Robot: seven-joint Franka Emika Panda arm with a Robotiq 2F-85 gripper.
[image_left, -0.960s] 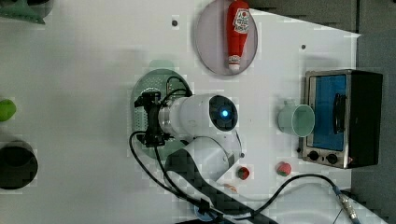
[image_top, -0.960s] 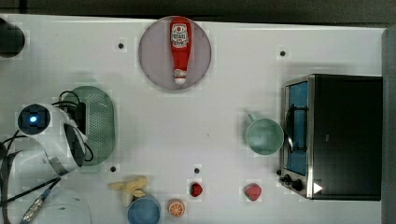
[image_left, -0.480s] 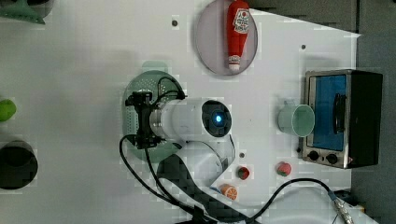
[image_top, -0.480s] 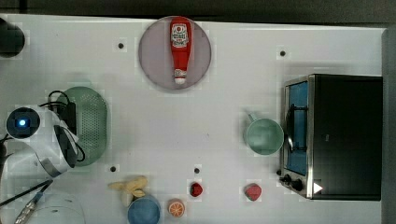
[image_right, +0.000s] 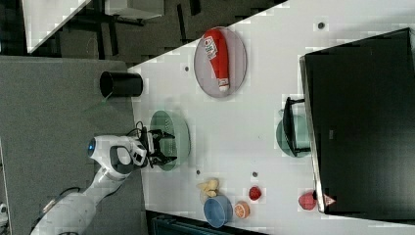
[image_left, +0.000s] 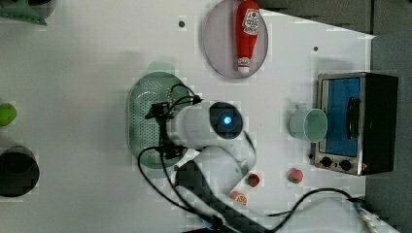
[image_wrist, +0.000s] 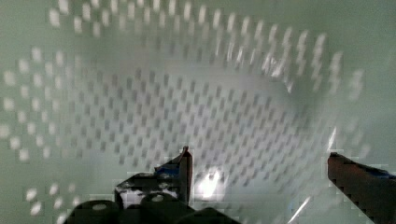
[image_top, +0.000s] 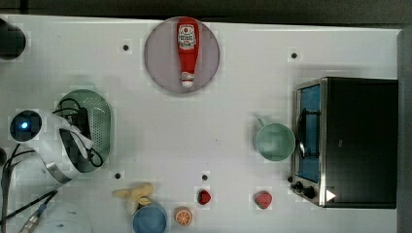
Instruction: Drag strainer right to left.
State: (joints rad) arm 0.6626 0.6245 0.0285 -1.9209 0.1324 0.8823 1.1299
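Mint-green plastic strainer (image_top: 97, 127) sits at the far left of the top view, the robot's gripper (image_wrist: 259, 165) spread wide above its perforated floor. The drag looks finished; what remains is lifting the arm clear without snagging the rim.

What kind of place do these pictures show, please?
Probably a robot lab set up as a mock kitchen: a white table carrying a toaster oven, a ketchup bottle and a strainer under the gripper.

White glossy arm (image_left: 214, 165), blue LED ring on wrist (image_left: 227, 119), black gripper (image_right: 160, 147), black cables looped beside it.
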